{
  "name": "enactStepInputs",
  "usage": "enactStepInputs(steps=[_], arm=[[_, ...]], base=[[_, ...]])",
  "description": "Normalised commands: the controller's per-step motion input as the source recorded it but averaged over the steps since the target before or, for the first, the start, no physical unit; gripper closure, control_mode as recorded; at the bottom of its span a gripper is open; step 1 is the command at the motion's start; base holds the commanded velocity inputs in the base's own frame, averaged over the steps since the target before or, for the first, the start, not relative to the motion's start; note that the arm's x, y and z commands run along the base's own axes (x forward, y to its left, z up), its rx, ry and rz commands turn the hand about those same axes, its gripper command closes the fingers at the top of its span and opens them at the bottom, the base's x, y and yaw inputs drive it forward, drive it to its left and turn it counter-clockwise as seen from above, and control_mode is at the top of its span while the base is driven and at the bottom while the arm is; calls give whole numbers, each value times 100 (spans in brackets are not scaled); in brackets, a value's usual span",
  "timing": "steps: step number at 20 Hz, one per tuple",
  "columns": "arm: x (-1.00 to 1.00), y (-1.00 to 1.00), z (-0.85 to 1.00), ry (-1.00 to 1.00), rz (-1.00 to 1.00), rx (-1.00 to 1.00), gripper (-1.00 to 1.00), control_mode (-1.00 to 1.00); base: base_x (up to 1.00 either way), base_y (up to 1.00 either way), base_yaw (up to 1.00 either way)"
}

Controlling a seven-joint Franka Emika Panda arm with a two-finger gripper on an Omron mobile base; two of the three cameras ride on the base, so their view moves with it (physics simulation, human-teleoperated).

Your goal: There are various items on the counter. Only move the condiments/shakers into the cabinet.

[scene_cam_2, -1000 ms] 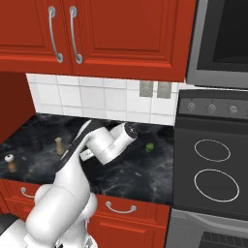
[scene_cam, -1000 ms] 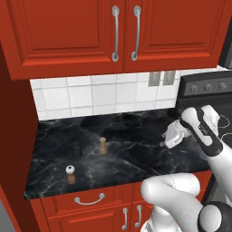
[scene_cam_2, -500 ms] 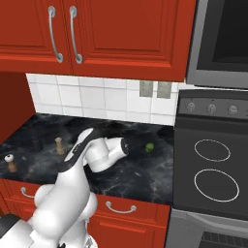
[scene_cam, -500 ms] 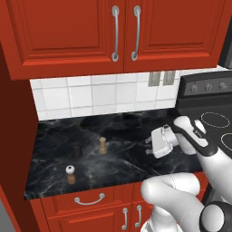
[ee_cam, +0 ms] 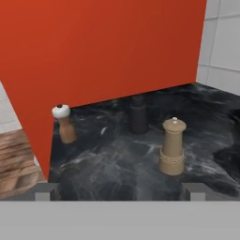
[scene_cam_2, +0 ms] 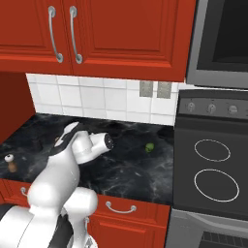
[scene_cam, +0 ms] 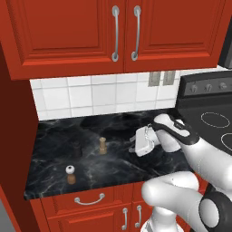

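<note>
Black counter (scene_cam: 113, 170): gripper (scene_cam: 136, 144), jaws apart, nears the tan mill (ee_cam: 172, 147); clipping its top could topple it toward the dark piece (ee_cam: 138, 114).

I see tan mill shaker (ee_cam: 172, 147) upright mid counter (scene_cam: 118, 165), dark squat piece (ee_cam: 138, 115) behind it, brown white-top shaker (ee_cam: 64, 123) near front edge. Cabinet (scene_cam: 68, 34) doors closed.

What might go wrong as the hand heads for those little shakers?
The tan shaker, the dark piece and the white-topped shaker stand near each other, so the open hand might knock one over. It might also pick the dark piece by mistake. The cabinet doors look shut, which would block any delivery.
</note>
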Motion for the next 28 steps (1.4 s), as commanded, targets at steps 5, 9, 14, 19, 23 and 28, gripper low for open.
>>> enactStepInputs(steps=[5,9,14,19,23,28], arm=[[16,3,-6,0,0,0,-100,-100],[16,9,-17,3,0,0,-100,-100],[19,16,-16,1,0,0,-100,-100],[17,31,-11,0,0,0,-100,-100],[26,31,-7,0,0,0,-100,-100],[28,24,-6,0,0,0,-100,-100]], base=[[0,0,0],[0,0,0],[0,0,0],[0,0,0],[0,0,0],[0,0,0]])
